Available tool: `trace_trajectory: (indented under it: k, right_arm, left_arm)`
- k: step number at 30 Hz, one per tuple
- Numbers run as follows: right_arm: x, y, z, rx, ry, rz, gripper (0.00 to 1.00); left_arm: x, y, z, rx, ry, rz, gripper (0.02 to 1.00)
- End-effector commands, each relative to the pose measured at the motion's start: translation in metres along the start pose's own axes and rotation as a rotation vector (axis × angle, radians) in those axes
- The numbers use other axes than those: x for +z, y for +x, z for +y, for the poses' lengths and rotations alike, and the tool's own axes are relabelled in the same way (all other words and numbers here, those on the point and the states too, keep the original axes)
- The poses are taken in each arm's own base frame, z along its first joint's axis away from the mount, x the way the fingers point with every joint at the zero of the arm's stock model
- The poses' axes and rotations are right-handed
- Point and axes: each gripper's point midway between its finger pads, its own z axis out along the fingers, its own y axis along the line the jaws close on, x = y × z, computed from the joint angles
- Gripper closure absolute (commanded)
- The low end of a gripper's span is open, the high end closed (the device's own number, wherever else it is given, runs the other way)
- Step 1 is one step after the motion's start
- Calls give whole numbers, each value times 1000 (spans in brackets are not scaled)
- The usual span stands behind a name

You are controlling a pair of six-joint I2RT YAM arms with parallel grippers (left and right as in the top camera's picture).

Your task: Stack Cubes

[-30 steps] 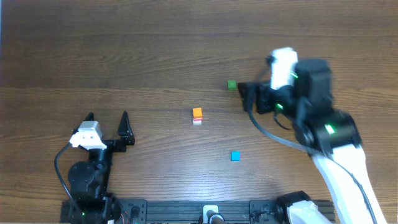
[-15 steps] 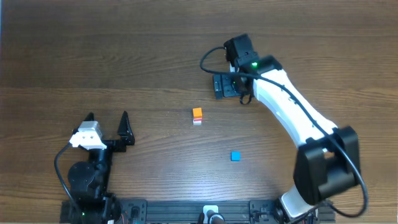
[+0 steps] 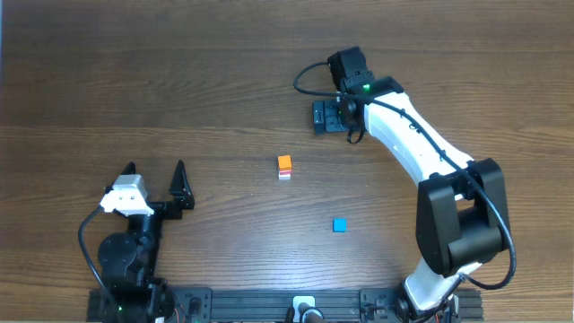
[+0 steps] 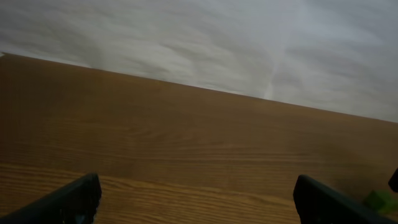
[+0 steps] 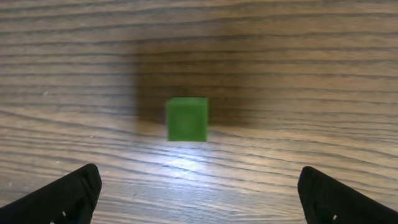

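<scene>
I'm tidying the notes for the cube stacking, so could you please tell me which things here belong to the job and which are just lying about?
Belongs to the job: green cube, below the open right claw; orange cube on the pink cube on the white cube; blue cube.

Just there: wooden table; left claw, open, apart from the cubes.

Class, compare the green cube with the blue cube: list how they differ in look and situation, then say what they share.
Colour: the green cube is green, the blue cube is blue. Place: the green cube lies farther from the arm bases than the blue cube. Attention: the open right gripper hovers over the green cube, while no gripper is near the blue cube. Both sit singly on the table, unstacked and ungripped.
</scene>
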Motion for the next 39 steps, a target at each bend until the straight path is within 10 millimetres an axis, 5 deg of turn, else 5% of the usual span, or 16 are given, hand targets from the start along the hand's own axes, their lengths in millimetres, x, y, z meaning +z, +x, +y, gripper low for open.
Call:
trace_trajectory:
  k: [1,14,19,39]
  right_arm:
    - [7,-9,-5,13,36,-4,7]
    - [38,-7,3,-5,62,103,16]
    - [38,-5,5,-4,63,110,150]
    - [44,0,7,-4,67,130,248]
  left_arm:
    - [0,1,0,14,4,-1,18]
    - [0,1,0,14,4,-1,18]
    - [0,1,0,14,4,-1,18]
    - [0,1,0,14,4,-1,18]
